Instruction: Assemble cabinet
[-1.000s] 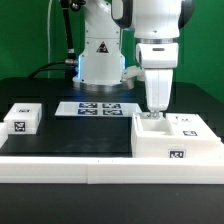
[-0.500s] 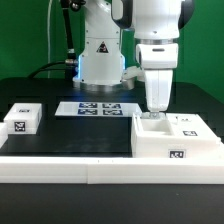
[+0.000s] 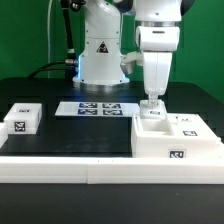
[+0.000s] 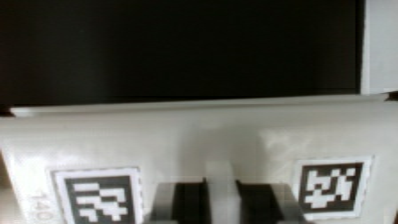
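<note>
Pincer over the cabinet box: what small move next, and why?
Probably raise it straight up: the pincer hangs just above the cabinet box with a small white piece held, so it needs clearance over the walls before crossing to the small tagged block.

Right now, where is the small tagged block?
In the exterior view the small tagged block sits at the far left of the table, just behind the white rail, left of the marker board and far from the large white box on the right.
</note>
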Robot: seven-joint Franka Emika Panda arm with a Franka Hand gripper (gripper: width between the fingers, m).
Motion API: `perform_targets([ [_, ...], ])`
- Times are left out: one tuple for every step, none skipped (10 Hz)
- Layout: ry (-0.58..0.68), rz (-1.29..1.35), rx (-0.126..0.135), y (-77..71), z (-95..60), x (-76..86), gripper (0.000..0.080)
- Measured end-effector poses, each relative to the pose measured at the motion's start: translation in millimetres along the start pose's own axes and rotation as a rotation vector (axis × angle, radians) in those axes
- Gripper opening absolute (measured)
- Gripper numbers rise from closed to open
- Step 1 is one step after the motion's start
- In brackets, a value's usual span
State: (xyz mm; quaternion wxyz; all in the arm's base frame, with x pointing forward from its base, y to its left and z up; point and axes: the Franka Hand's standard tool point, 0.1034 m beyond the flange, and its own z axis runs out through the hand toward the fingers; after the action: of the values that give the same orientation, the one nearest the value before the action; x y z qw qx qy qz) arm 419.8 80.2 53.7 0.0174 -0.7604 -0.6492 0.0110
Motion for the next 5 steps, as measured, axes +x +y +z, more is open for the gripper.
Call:
perform_targets([
  [-0.005, 0.003, -0.005, 3.3, -6.2, -3.6, 0.0068],
  [-0.005, 0.004, -0.006, 7.2, -7.7, -7.7, 0.0068],
  [-0.005, 0.013, -0.008, 11.0, -8.8, -10.8, 0.0068],
  [-0.005, 0.020, -0.009, 13.6, -10.4, -13.4, 0.0068],
  [-0.005, 0.025, -0.012, 17.5, -12.2, -14.8, 0.0068],
])
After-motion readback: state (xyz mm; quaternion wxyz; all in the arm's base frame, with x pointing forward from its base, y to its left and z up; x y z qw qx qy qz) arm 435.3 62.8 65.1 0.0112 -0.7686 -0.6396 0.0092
